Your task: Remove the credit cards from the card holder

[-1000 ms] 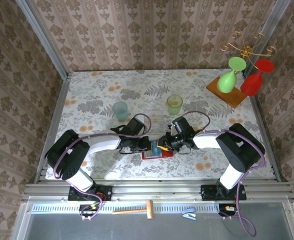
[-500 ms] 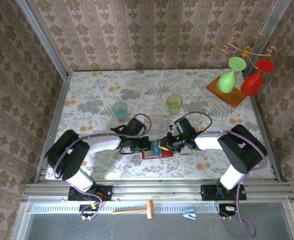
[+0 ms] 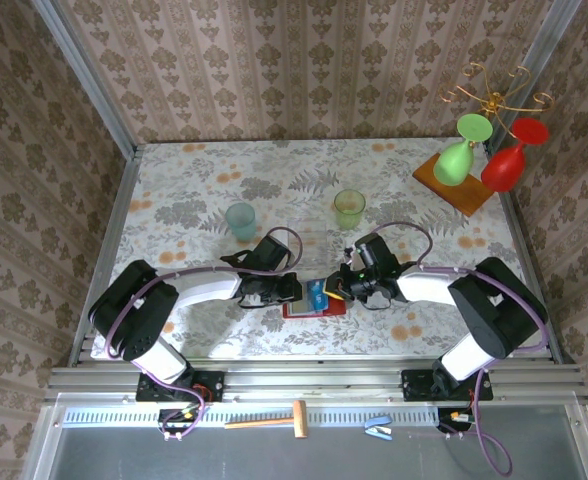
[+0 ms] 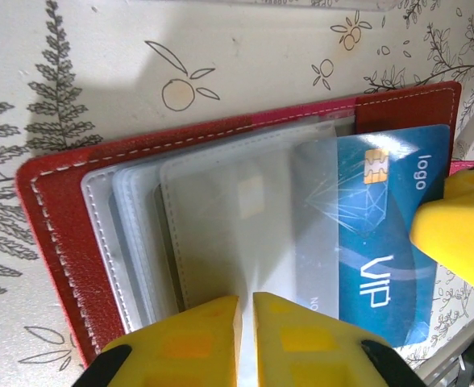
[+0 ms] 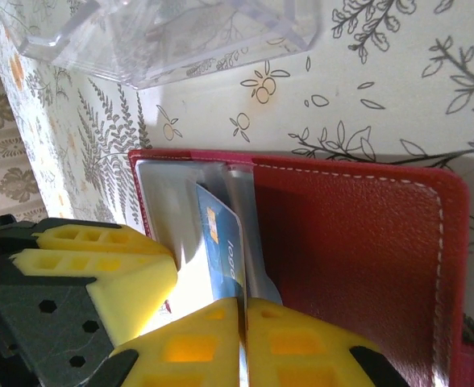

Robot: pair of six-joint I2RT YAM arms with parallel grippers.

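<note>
The red card holder (image 3: 310,310) lies open on the table between both arms, its grey pocket panels (image 4: 221,218) facing up. A bright blue credit card (image 4: 386,242) marked VIP sticks halfway out of a clear pocket toward the right. My right gripper (image 5: 243,310) is closing on that card's (image 5: 221,242) outer edge, over the holder's red flap (image 5: 358,258). My left gripper (image 4: 247,310) is shut on the edge of the pocket panels, pinning the card holder (image 4: 56,210) down. In the top view the left gripper (image 3: 296,291) and the right gripper (image 3: 336,288) nearly touch over the blue card (image 3: 317,294).
A clear plastic box (image 5: 180,32) stands just behind the holder. Behind it are a teal cup (image 3: 241,220) and a green cup (image 3: 349,208). A wooden board (image 3: 456,190) with a green and a red glass stands at the back right. A hammer (image 3: 269,420) lies on the front ledge.
The right gripper has nearly closed on the blue card and moved a little to the right, drawing the card further out of its pocket. The left arm has stayed put.
</note>
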